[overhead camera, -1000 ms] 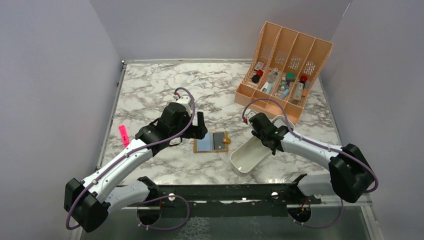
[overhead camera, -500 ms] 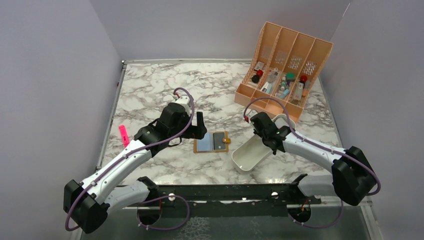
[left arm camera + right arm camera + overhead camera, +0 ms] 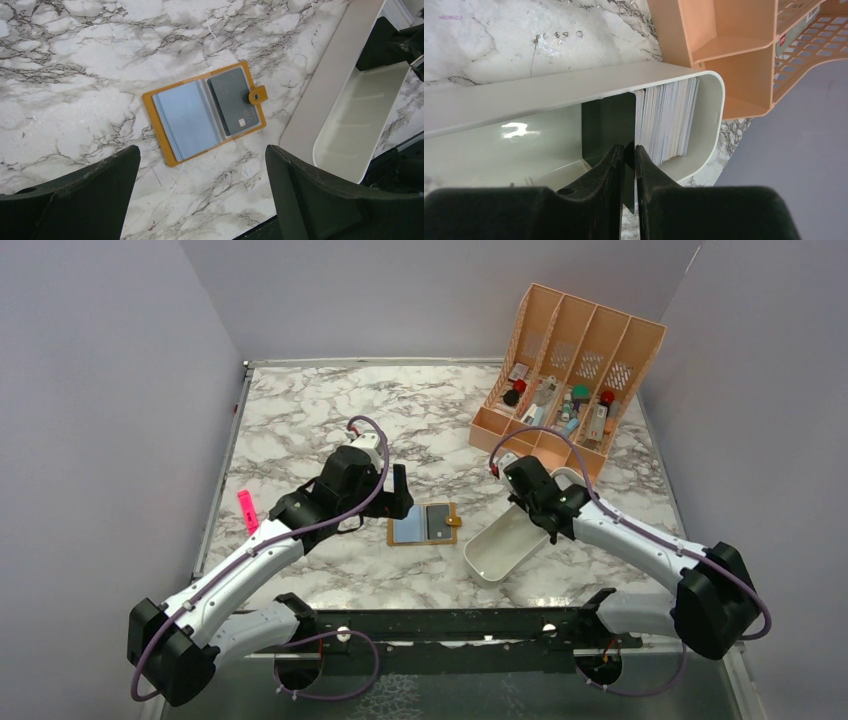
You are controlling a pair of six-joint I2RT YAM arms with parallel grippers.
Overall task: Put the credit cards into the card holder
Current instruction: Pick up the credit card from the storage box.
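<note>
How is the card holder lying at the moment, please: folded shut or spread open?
Spread open. The card holder lies flat on the table, both inner halves facing up, its snap tab unfastened.

top: high, rear, whole table [image 3: 300,420] | wrists: close, angled down | shared: white tray [image 3: 492,552]
</note>
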